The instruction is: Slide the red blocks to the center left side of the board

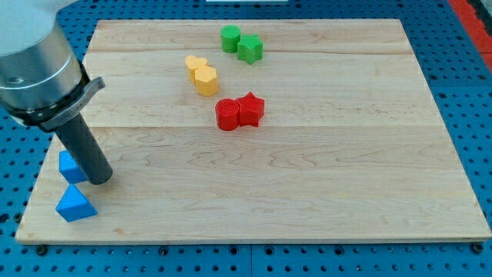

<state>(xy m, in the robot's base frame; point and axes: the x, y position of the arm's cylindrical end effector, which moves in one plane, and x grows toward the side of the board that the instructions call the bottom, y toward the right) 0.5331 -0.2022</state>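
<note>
Two red blocks sit touching near the board's middle, a little toward the view's top: a red round block (pixel 227 114) and a red star block (pixel 251 108) on its right. My tip (pixel 100 179) rests on the board at the view's lower left, far left of and below the red blocks. It stands right beside a blue block (pixel 70 165), partly hidden behind the rod.
A blue triangular block (pixel 74 205) lies at the lower left corner. Two yellow blocks (pixel 201 74) sit up and left of the red ones. A green round block (pixel 230 38) and a green star block (pixel 250 49) sit near the top edge. The wooden board (pixel 346 169) lies on a blue pegboard.
</note>
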